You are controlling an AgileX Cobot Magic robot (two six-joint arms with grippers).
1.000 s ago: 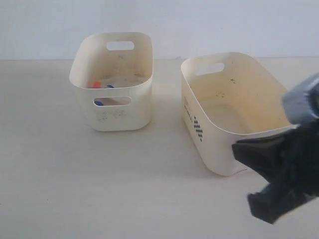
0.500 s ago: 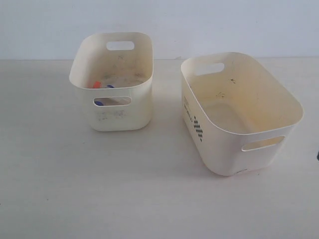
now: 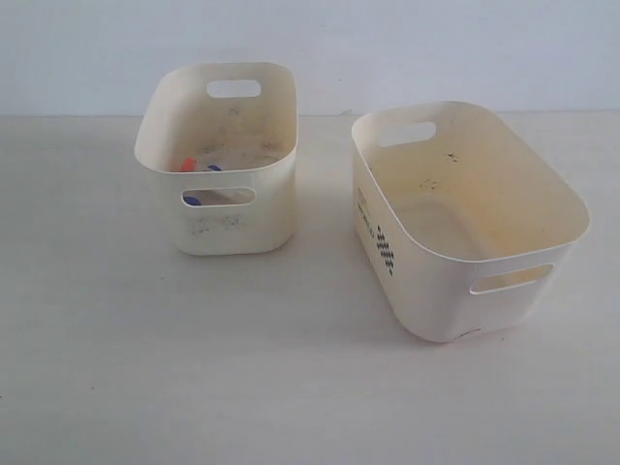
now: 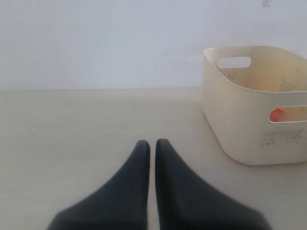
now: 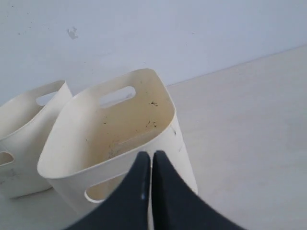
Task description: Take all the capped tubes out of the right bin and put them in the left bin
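The larger right bin (image 3: 465, 281) with black lettering and a checkered mark shows no tubes inside in the exterior view or on the right wrist camera, where the same bin (image 5: 72, 158) appears. The smaller smudged left bin (image 3: 218, 228) holds capped tubes: an orange cap (image 3: 188, 164) and blue caps (image 3: 193, 201) peek over its rim and through its handle slot. The left wrist view shows the left bin (image 4: 240, 139) with an orange cap (image 4: 276, 114) behind its slot. My left gripper (image 4: 152, 143) is shut and empty over bare table. My right gripper (image 5: 151, 155) is shut, empty, beside the right bin's near wall.
A pale table (image 3: 194, 368) carries both bins, with a white wall (image 3: 387, 48) behind. No arm shows in the exterior view.
The right arm, which covered the lower right of the exterior view a second ago, has withdrawn out of that view. The bins have not moved.
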